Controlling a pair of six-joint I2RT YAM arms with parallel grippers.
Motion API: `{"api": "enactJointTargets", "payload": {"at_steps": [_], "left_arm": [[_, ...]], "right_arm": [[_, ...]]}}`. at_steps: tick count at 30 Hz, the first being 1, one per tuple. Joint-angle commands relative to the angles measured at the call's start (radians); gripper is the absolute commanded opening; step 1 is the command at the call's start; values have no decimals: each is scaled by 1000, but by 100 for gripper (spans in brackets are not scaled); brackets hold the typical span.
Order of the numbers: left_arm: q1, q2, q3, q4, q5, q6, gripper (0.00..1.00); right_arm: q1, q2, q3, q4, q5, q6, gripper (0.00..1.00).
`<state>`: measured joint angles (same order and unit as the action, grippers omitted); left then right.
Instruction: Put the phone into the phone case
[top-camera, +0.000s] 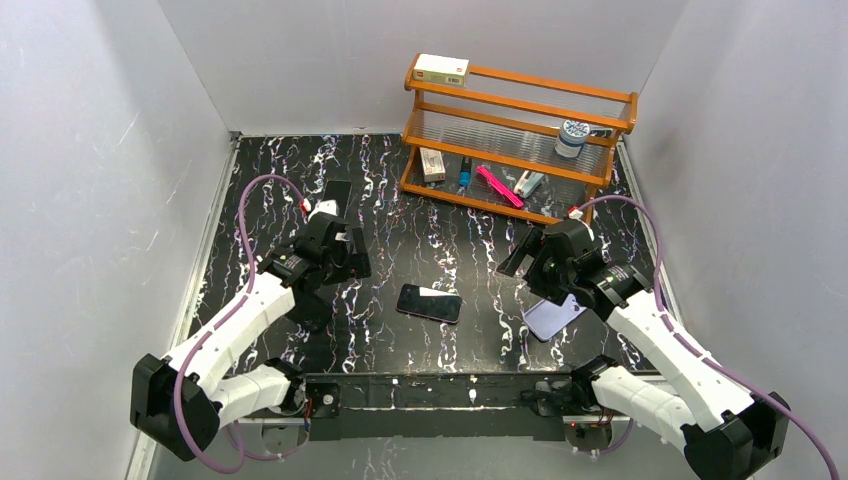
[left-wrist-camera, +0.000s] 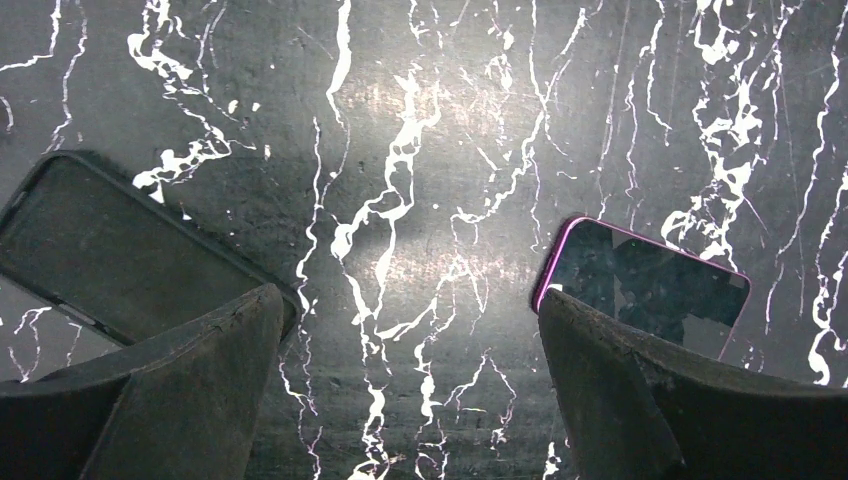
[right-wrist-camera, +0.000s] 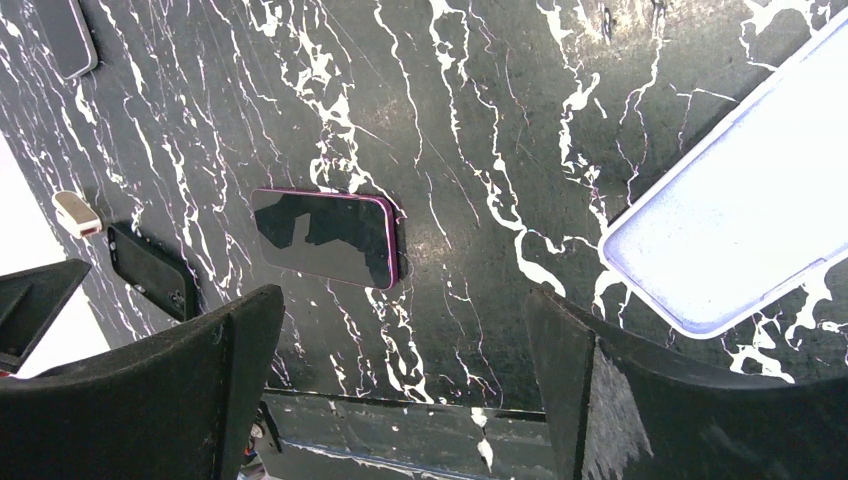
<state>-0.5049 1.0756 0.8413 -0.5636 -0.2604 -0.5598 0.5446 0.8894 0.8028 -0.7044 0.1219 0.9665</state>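
The phone, black glass with a pink rim, lies flat near the middle of the table. It also shows in the left wrist view and the right wrist view. The lavender phone case lies flat to its right, partly under my right arm, and shows in the right wrist view. My left gripper is open and empty above the table, left of the phone. My right gripper is open and empty, hovering between phone and case.
A black case lies left of the phone, under my left arm. Another dark phone-sized slab lies further back on the left. An orange wooden rack with small items stands at the back right. Grey walls enclose the table.
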Motion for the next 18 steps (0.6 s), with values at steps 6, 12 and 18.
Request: {"api": "enactJointTargets", "payload": {"at_steps": [6,12,18], "left_arm": [[5,34,1,-33,-61,-12,97],[52,89,4,-70,-77,-12,92],[205,126,-38,-29,5,13,83]], "right_arm": [[3,2,61,-15,21,-7,99],[3,-49,15,-16,6,14,99],[3,-71,21,-19,-15,7,99]]}}
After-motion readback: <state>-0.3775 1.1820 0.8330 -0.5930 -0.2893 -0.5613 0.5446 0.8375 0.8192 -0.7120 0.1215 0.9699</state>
